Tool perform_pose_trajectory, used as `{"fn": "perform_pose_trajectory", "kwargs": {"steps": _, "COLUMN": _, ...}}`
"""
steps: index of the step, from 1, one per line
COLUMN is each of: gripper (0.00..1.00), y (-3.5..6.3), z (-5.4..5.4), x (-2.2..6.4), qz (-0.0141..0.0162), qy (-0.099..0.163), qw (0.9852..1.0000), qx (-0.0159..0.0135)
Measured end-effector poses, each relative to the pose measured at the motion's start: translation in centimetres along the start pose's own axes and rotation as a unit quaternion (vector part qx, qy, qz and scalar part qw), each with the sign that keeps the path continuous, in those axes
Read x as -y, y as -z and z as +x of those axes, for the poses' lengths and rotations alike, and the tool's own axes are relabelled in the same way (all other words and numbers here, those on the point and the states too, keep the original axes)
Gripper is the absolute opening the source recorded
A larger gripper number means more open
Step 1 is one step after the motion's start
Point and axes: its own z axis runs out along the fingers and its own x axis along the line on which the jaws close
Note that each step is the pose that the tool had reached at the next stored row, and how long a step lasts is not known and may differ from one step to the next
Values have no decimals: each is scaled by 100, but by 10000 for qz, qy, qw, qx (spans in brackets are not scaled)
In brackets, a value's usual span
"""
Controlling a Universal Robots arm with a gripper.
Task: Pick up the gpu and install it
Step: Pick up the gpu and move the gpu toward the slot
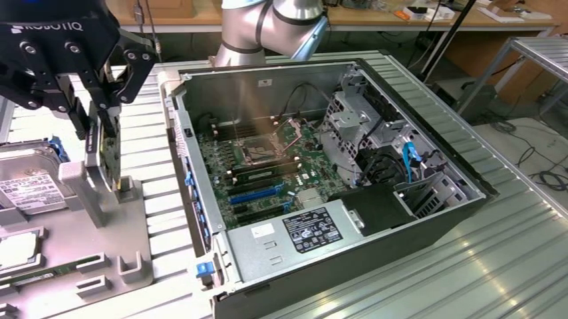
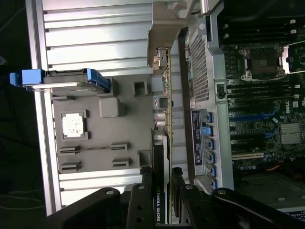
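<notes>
One gpu (image 2: 162, 102) hangs above tray (image 2: 102, 133), clamped by pincer (image 2: 162, 171).

an open computer case (image 1: 266, 86) lies on its side on a table of ribbed aluminium profiles (image 1: 497, 259). inside it we see the green motherboard (image 1: 297, 169) with the processor socket (image 1: 265, 151), a silver power supply (image 1: 306, 232) that carries a black label, and a blue cable (image 1: 410, 158) next to the metal drive cage (image 1: 350, 123). at the exterior view's left, just beside the case, we see a grey holder tray (image 1: 133, 219). a hard drive (image 1: 26, 189) with a white label and blue side rails rests in it, near a square processor chip (image 2: 75, 126) in its pocket and a narrow green memory stick (image 1: 44, 274). behind the table there is a wooden bench (image 1: 382, 20), and black cables (image 1: 533, 159) lie on the floor.
</notes>
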Motion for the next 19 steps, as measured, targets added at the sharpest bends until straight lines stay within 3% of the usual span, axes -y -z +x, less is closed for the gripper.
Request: {"fn": "perform_pose_trajectory", "kwargs": {"steps": 19, "gripper": 27, "y": -6, "z": -258, "x": -21, "qz": 0, "qy": 0, "qw": 10000, "qx": 0}}
